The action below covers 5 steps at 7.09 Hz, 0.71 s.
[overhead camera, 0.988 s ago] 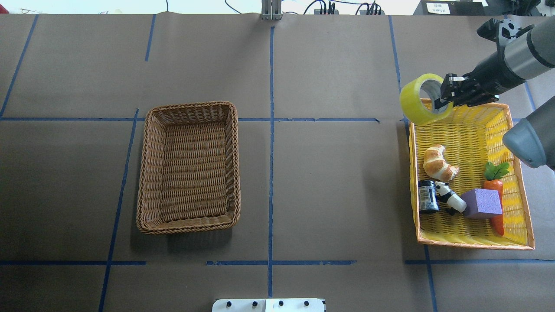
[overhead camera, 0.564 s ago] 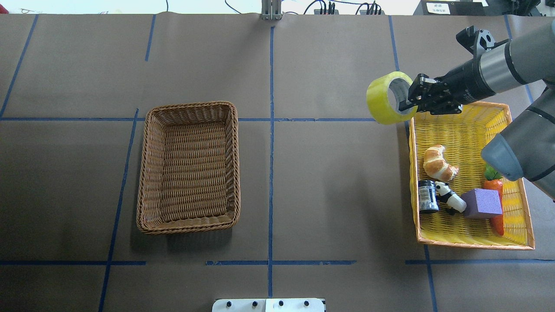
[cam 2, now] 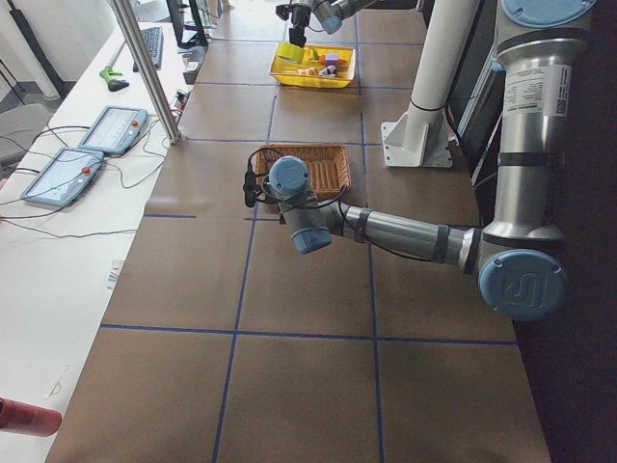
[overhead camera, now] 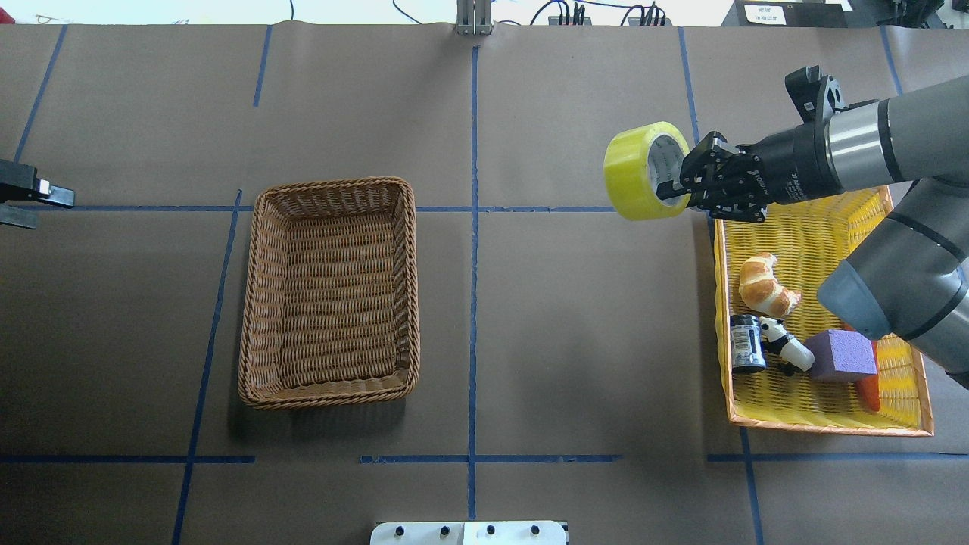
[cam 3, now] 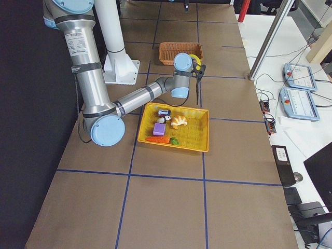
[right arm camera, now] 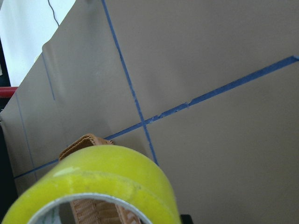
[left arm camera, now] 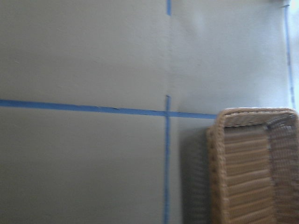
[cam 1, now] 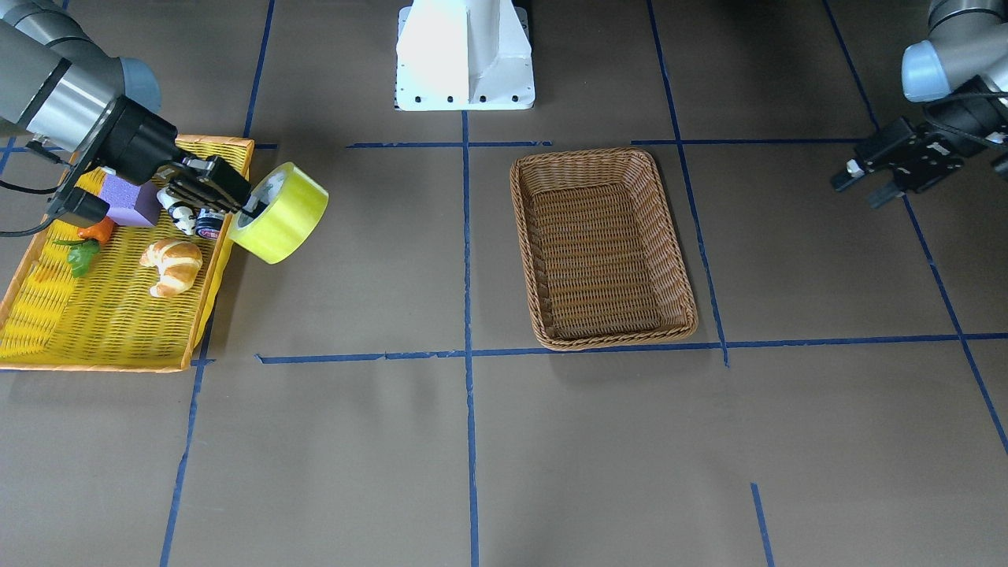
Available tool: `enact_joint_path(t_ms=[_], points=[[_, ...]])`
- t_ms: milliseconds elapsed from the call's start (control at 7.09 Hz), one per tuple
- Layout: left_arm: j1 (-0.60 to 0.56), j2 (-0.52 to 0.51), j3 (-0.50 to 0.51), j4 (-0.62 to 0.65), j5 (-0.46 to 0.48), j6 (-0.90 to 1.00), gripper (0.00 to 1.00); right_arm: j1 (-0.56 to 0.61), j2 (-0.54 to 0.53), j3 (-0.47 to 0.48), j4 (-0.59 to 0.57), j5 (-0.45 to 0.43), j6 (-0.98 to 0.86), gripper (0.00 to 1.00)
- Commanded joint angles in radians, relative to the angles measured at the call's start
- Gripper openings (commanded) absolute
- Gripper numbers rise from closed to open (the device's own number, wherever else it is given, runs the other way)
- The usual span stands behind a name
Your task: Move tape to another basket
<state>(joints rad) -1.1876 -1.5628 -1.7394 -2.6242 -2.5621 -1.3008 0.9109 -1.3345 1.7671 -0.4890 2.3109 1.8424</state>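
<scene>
While the right arm reaches level in from the table's right edge, the right gripper (overhead camera: 672, 193) pinches the tape (overhead camera: 634, 182) by its wall, held aloft beside the yellow tray's (overhead camera: 825, 412) far corner and well apart from the basket (overhead camera: 329, 291). The left gripper (cam 1: 854, 193) hangs spread near the left edge.

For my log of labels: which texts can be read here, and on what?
"UR", a logo on the big blue joint cap.
Print in the core of the tape: too small to read.
Label on the jar: too small to read.
The white sign behind the table: blurred.
</scene>
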Motion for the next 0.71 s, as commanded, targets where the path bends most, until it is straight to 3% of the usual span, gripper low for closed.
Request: enact_joint_path(t_ms=[0,282,564], points=[[0.060,-0.016,-0.003,-0.240,0.002,-0.296,1.00,-0.055,-0.002,-0.006,0.221,-0.077,0.168,0.00],[0.097,-0.066,-0.008,-0.420,0.011,-0.560,1.00,-0.101,-0.002,-0.006,0.363,-0.135,0.257,0.00],[0.188,-0.085,-0.017,-0.636,0.133,-0.753,1.00,-0.157,-0.002,-0.005,0.501,-0.215,0.305,0.00]])
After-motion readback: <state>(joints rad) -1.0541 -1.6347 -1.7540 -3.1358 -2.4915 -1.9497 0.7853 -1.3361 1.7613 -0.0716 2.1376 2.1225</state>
